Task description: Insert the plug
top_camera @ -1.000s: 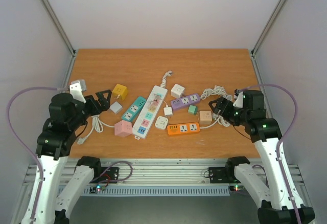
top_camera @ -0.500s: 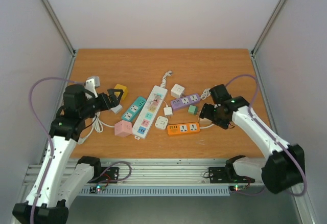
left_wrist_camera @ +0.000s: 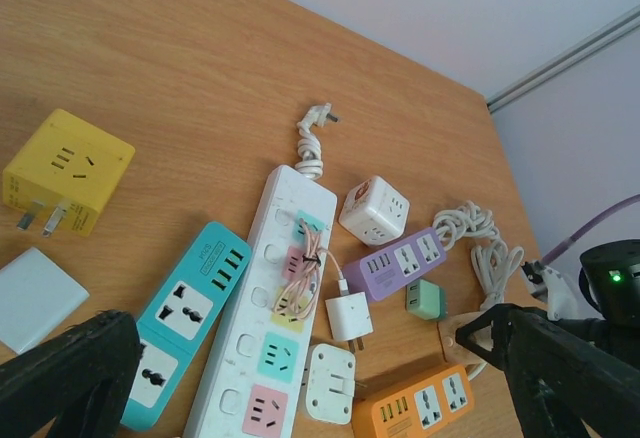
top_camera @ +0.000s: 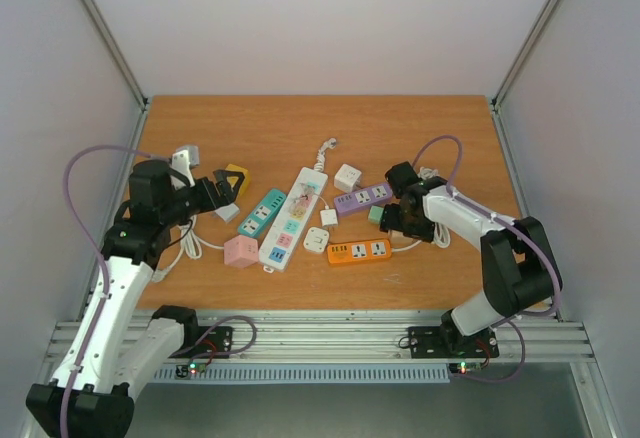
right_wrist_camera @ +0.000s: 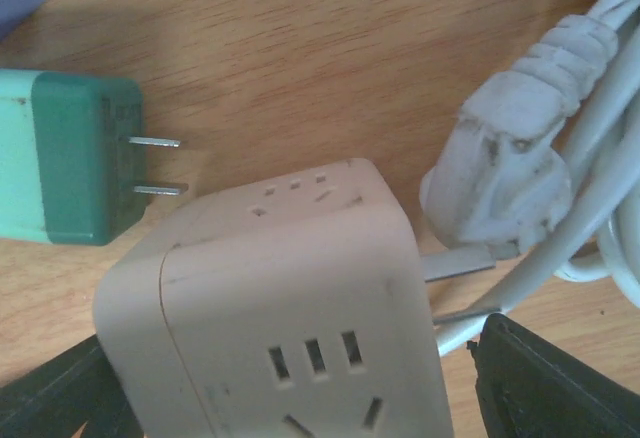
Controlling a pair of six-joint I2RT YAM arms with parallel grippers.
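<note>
Right gripper is sitting wide, jaws straddling the beige cube socket without clamping it. We're seeing the left finger just beside the cube's near-left corner, and the right finger standing apart from its right side.

White plug is lying on the table just right of the cube, outside the jaws and on the far side of the right finger. The cube's two blades are pointing right from its right face, towards the plug. We can't tell whether they're touching. The plug's cord is running off to the right.

Green adapter is lying just left of the cube, prongs pointing right with the tips close to it.

From above, we're seeing the right arm reaching in from the right. Its gripper is hanging low between the purple strip on the far side and the orange strip on the near side.

Left gripper is hanging fully wide with nothing between the jaws. It's sitting over the left part of the table near the yellow cube, well apart from the plug. Its camera is looking across the teal strip and the long white strip, which has a thin cable bundled on top. We're also picking up the white cube beyond them on the far side.
</note>
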